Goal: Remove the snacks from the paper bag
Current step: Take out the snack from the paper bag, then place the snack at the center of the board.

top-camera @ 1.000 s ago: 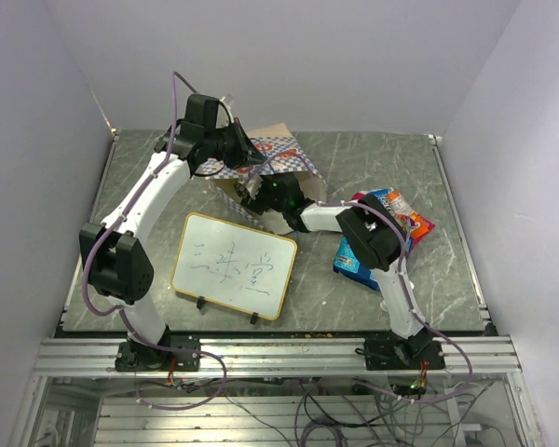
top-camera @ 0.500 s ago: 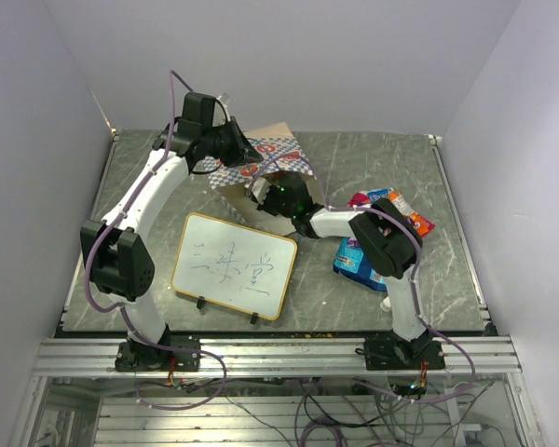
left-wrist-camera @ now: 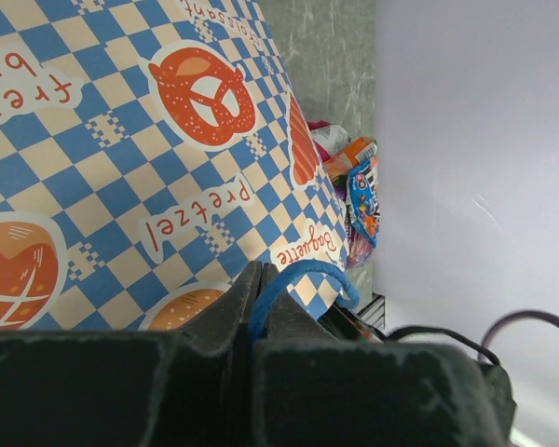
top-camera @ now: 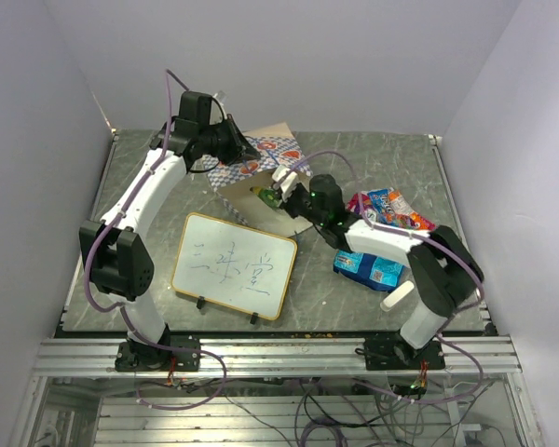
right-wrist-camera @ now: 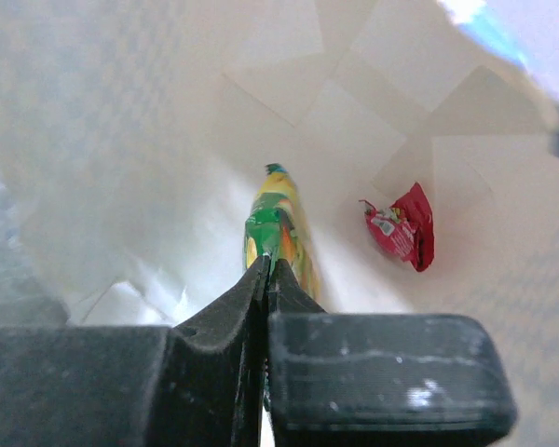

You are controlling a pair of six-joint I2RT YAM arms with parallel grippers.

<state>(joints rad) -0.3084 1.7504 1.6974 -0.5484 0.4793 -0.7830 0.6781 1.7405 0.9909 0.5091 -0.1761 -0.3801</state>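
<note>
Step in hand: pulling a snack out of the bag (top-camera: 272, 149).

- Right tool (right-wrist-camera: 265, 268) was closed on the top edge of the green packet (right-wrist-camera: 281, 219), jaws pinched tight with the packet hanging beyond the tips.
- In the wrist view the packet showed against the pale inner wall of the bag. From above it sat at the bag's mouth; I could not tell whether it was clear of the rim.
- A small red candy (right-wrist-camera: 402, 228) lay loose on the inner wall, just beside the packet and not touching it.
- Left tool (left-wrist-camera: 259, 279) was clamped on the blue cord handle (left-wrist-camera: 307, 272), holding up the bag's chequered side.
- Red, orange and blue packets (top-camera: 365, 268) lay out on the surface (top-camera: 373, 158), right of the bag.
- The whiteboard (top-camera: 233, 264) sat near the front, well apart from the snacks.

Pose:
- The left arm arched far back, wrist turned in over the bag.
- The right arm stretched low and long across the surface, elbow near the blue packet, wrist aimed into the mouth.

Judgement: roughly halfway through. The next move calls for drawing the green packet back and right, then releasing it near the others. The candy is left after that, and being small it will need a fine pinch. The left hold should stay firm so the mouth does not sag.
</note>
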